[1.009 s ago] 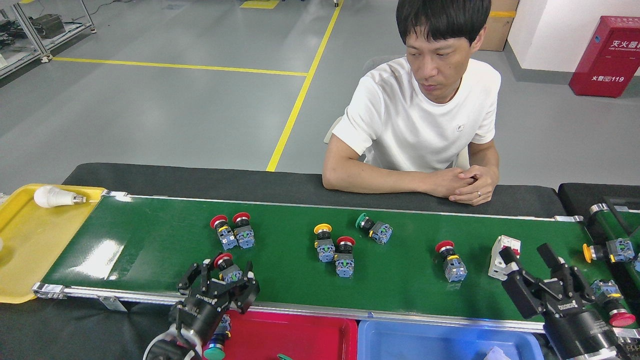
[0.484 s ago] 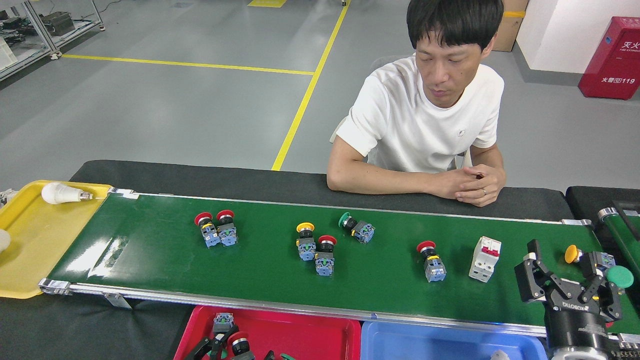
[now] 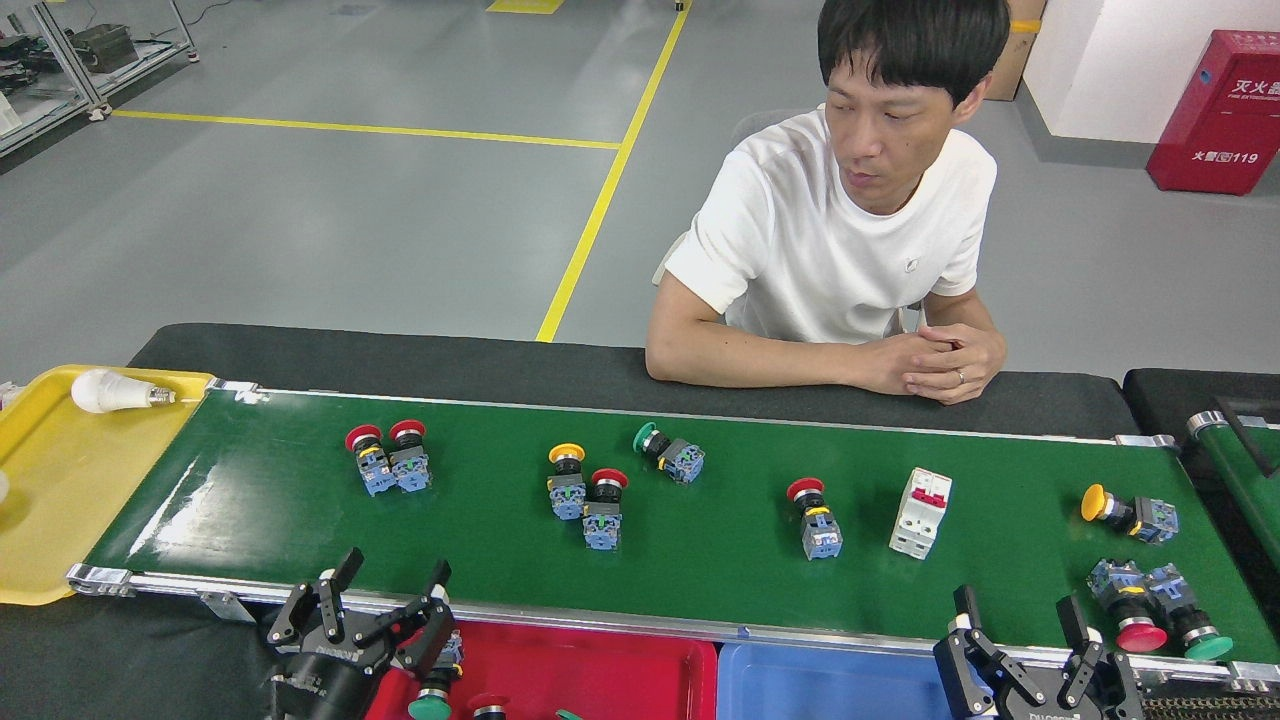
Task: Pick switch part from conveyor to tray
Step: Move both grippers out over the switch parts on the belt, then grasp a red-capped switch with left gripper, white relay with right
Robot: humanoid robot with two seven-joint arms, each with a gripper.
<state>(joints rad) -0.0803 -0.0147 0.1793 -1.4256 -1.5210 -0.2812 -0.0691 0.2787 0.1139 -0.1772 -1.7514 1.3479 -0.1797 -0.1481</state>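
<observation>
Switch parts (image 3: 388,468) scattered along the conveyor (image 3: 700,560).
My left gripper (image 3: 390,590) and right gripper (image 3: 1018,622) both gape empty.

The scene is bright and evenly lit from overhead. White glare streaks the glossy conveyor (image 3: 640,520) near its left end. Shadows are short and soft. Focus stays sharp throughout, with mild wide-angle bending at the edges.

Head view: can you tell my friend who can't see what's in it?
Both open grippers, left and right, hover at the near edge of a green conveyor dotted with push-button switches. A person sits behind it.
</observation>
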